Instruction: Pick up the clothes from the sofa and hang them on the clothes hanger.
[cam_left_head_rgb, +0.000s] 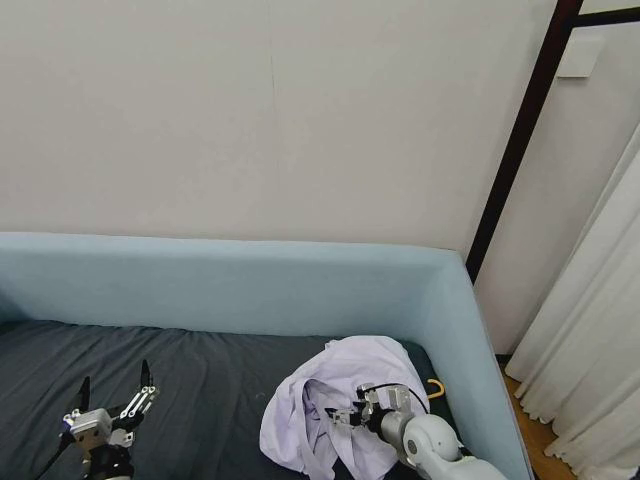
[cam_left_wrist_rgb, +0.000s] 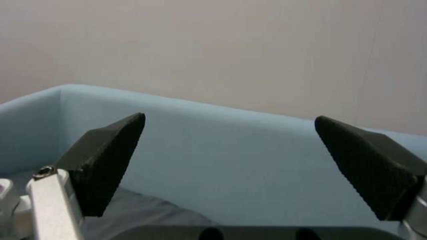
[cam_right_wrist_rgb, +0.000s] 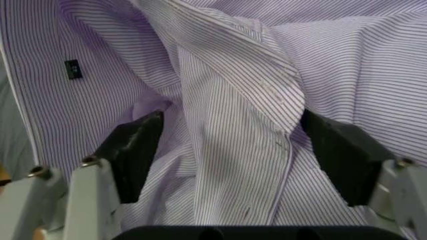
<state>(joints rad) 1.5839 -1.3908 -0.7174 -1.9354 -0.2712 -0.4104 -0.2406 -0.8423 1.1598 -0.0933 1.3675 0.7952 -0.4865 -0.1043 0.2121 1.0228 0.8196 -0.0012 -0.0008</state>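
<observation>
The right claw (cam_left_head_rgb: 347, 413) is low over the sofa (cam_left_head_rgb: 250, 290), and its nose is pushed into the shirt (cam_left_head_rgb: 340, 370). The shirt is white with thin purple stripes. It lies in a soft, bunched heap on the dark seat (cam_left_head_rgb: 200, 370), right in front of this claw and all around its tip.

In the right wrist view, the right claw (cam_right_wrist_rgb: 227, 135) is spread wide. A thick fold of the shirt (cam_right_wrist_rgb: 227, 75) runs up between its two black fingers (cam_right_wrist_rgb: 137, 150). The cloth lies close to both fingers, but the claw is not squeezing it. A small dark tag (cam_right_wrist_rgb: 73, 69) is sewn on the shirt, a bit past one finger and off to the side.

Just past the right claw, by the sofa's end wall, a small yellow curved thing (cam_left_head_rgb: 436, 388) peeks out from beside the shirt. I cannot tell what it is.

The left claw (cam_left_head_rgb: 116, 378) is up above the dark seat, well apart from the shirt, which lies off to its right. Its fingers point up and are spread wide, with nothing between them. In the left wrist view, the left claw (cam_left_wrist_rgb: 228, 120) faces the blue back of the sofa (cam_left_wrist_rgb: 220, 150), and the pale wall (cam_left_wrist_rgb: 213, 45) is above that.

White curtains (cam_left_head_rgb: 590, 340) hang far off past the right claw, beyond the sofa's end.
</observation>
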